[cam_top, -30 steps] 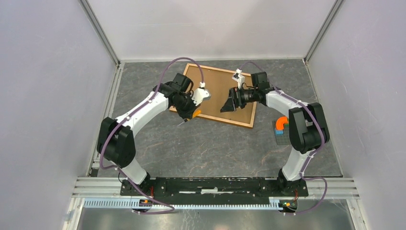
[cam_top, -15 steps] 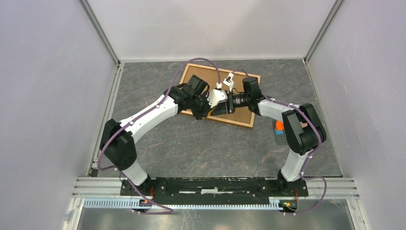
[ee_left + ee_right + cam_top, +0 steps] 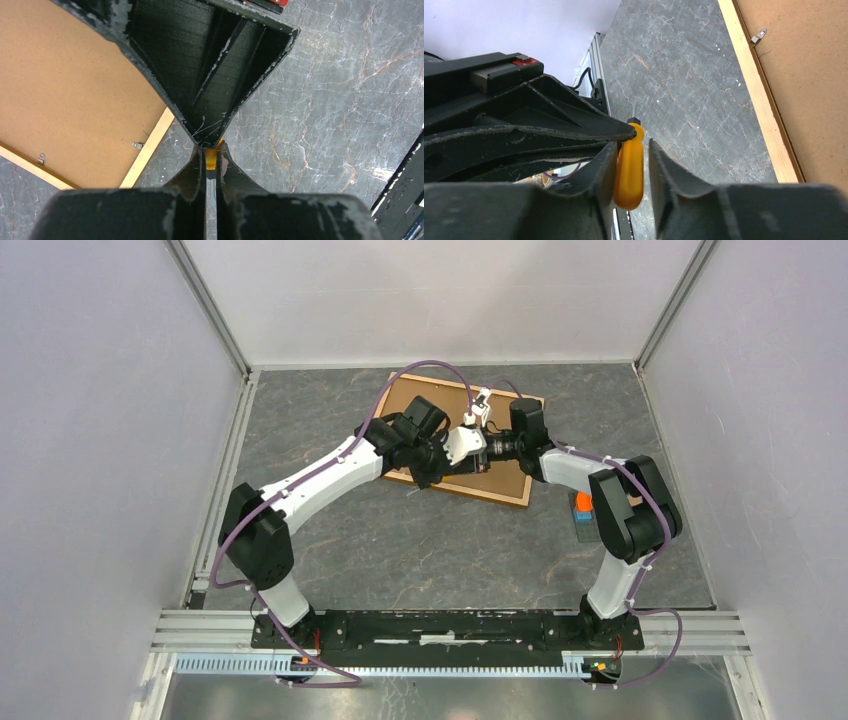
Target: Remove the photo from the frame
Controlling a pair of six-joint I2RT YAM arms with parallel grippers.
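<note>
The frame (image 3: 508, 468) lies face down at the back of the table, its brown fibreboard back (image 3: 65, 95) up and its pale wood moulding (image 3: 758, 100) showing; the photo is hidden under it. My left gripper (image 3: 431, 473) (image 3: 212, 150) is shut on the front end of the handle of a small screwdriver just off the frame's near edge. Its orange handle (image 3: 629, 167) (image 3: 213, 154) sits between the fingers of my right gripper (image 3: 457, 454) (image 3: 631, 145). That gripper's left finger touches the handle and a thin gap shows at the other finger.
Small metal turn-clips (image 3: 137, 145) (image 3: 758, 35) sit on the frame's back near its edge. A grey baseplate with orange and blue blocks (image 3: 583, 508) lies right of the frame beside the right arm. Enclosure walls stand on three sides.
Both arms have come together over the frame's near edge. The right gripper, wide open a second ago, has narrowed around the screwdriver's orange handle. The left stays shut on the handle's front end.
</note>
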